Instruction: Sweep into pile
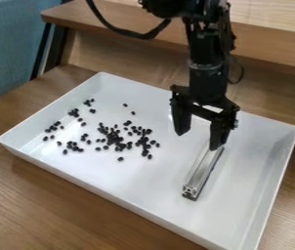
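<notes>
End effector [200, 140] | metal bar [203, 171] just below, maybe touching | black beans [115, 138] apart

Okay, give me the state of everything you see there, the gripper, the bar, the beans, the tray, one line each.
Gripper: open, fingers apart, at the bar's far end.
Metal bar: lying in the tray, to one side of the beans.
Black beans: loosely clustered in the middle, others scattered around; not one pile.
White tray: upright on the table.
</notes>
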Robot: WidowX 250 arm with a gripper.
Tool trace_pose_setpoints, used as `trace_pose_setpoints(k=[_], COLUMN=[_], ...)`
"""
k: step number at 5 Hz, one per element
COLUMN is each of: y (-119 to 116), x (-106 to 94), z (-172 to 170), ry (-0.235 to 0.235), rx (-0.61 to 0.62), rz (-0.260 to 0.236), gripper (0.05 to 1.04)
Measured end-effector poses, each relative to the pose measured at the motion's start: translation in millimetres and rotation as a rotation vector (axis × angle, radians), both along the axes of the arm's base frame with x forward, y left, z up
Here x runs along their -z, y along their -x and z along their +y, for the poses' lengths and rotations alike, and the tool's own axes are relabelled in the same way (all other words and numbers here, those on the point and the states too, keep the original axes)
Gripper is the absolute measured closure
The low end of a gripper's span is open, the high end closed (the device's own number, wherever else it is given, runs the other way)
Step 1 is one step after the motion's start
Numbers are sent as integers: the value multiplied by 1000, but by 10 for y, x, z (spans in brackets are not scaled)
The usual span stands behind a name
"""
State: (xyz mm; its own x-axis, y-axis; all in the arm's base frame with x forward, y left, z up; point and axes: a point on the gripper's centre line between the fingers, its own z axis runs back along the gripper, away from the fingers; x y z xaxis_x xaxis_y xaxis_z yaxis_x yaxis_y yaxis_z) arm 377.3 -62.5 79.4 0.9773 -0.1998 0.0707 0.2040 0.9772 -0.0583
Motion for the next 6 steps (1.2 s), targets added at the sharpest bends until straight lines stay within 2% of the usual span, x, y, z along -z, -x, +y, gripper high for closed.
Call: trace_pose_setpoints(k=[2,4,5,6], y=[9,34,39,61], x=[148,315,403,489], z=[-21,-213,-280,-255], ry=[10,17,16,11], rx=[-48,-18,-13,-37], rz=[4,29,42,27], gripper=[83,83,168,413])
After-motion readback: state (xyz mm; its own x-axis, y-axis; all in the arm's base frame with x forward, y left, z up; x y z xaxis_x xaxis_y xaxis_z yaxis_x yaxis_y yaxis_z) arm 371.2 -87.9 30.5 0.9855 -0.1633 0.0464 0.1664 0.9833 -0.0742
